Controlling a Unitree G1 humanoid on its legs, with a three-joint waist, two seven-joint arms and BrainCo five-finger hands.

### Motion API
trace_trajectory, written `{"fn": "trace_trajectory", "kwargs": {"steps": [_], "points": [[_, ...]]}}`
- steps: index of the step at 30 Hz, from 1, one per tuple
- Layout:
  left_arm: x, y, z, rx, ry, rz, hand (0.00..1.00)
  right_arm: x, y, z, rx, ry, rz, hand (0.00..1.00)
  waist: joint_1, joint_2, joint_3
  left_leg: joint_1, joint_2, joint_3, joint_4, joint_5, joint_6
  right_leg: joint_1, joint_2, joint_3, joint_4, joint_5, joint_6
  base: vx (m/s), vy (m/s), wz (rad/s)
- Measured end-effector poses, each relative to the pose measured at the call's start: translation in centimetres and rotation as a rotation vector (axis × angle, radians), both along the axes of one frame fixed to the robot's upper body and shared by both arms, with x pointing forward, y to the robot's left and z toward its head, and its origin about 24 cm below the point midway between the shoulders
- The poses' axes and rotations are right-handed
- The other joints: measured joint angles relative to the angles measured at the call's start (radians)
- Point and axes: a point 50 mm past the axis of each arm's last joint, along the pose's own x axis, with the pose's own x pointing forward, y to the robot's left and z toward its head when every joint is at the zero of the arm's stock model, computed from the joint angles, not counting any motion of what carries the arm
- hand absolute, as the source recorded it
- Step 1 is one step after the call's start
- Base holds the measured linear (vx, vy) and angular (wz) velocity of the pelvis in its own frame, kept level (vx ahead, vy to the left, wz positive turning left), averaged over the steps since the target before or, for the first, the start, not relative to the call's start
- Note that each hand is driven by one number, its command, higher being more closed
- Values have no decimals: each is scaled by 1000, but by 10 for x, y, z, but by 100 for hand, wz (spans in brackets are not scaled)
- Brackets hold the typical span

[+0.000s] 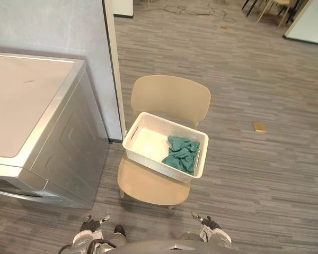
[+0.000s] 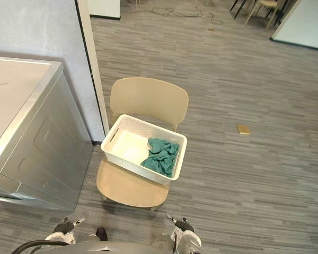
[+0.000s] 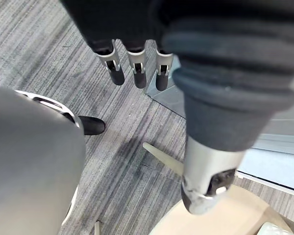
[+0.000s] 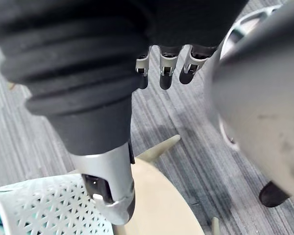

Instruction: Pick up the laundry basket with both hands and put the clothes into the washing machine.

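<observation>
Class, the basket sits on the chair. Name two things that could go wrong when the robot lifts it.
The clothes are heaped at one end of the laundry basket, so it may tilt when lifted.
The washing machine stands close beside the chair; the left hand could knock it.

Left hand (image 1: 91,227) low, fingers relaxed; right hand (image 1: 211,228) likewise

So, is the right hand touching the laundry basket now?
Apart. The left eye view shows the right hand low, with floor and chair seat between it and the laundry basket.
</observation>
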Motion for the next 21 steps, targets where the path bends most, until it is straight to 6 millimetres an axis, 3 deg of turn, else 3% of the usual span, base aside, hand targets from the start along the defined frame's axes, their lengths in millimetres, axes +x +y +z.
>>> {"fn": "trace_trajectory", "kwargs": {"steps": [1,2,4,5,7,8,9,10,11,12,14,15,16,18,21], "points": [[0,0,0,2,2,-6,0,-1,1,0,-2,-1,12,0,-5,-4,0,4,5,-17,2,-6,4,-21,11,45,39,-25,-2,50,-18,34],[1,1,0,10,2,-17,0,2,0,4,-15,-29,27,0,-9,-2,0,3,19,-40,5,-12,5,-40,40,87,46,-120,7,29,-41,35],[2,0,0,16,4,-33,0,1,-8,11,-52,-73,12,0,-17,1,1,-8,31,-81,6,-18,-2,-62,66,111,-13,-187,19,2,-86,55],[2,-1,0,17,4,-34,0,3,-15,18,-90,-111,-5,0,-24,0,1,-19,38,-109,8,-20,-13,-71,67,125,-88,-191,21,-7,-186,69],[3,0,1,19,1,-28,0,13,-24,33,-143,-190,-19,0,-32,2,-1,-35,54,-140,17,-20,-35,-69,70,156,-226,-182,20,5,-235,57],[2,3,2,37,1,-34,0,26,-32,52,-207,-280,-38,0,-33,-10,-9,-56,70,-174,15,-17,-78,-52,88,211,-385,-117,24,20,-348,56],[0,7,2,51,9,-38,0,31,-34,59,-227,-313,-45,0,-34,-27,-20,-64,69,-187,9,-14,-96,-49,86,224,-432,-59,36,33,-393,63],[-1,12,3,74,15,-43,0,36,-39,69,-266,-353,-58,0,-34,-54,-39,-64,65,-205,-13,-2,-122,-41,80,226,-466,-39,102,90,-469,47],[-6,10,1,73,30,-39,0,46,-49,88,-336,-426,-68,0,-24,-40,-65,-59,107,-216,-46,20,-158,-9,119,208,-518,-90,117,134,-409,35],[-10,-2,-2,45,40,-32,0,56,-60,110,-427,-509,-57,0,-19,-1,-85,-66,149,-230,-58,38,-170,-8,165,177,-546,-80,98,147,-355,15],[-12,-15,-5,13,50,-37,0,71,-73,147,-560,-633,-34,0,-20,46,-102,-75,182,-241,-63,60,-180,20,206,135,-578,-73,88,118,-203,27],[-12,-18,-5,7,51,-36,0,72,-76,155,-592,-661,-33,0,-21,55,-110,-74,187,-241,-65,61,-181,31,213,124,-585,-73,87,115,-177,57],[-12,-20,-6,2,51,-35,0,76,-81,168,-666,-699,-22,0,-19,61,-115,-70,192,-244,-66,62,-180,62,224,98,-604,-73,87,94,-114,51],[-14,-18,-6,7,53,-29,0,86,-83,182,-750,-733,3,0,-8,48,-123,-81,186,-265,-69,65,-186,84,223,74,-636,-68,82,71,-51,38],[-14,-4,-3,47,50,-29,0,105,-65,191,-737,-810,72,0,11,20,-134,-110,176,-269,-70,72,-187,87,222,65,-697,-33,83,1,24,9]]}}
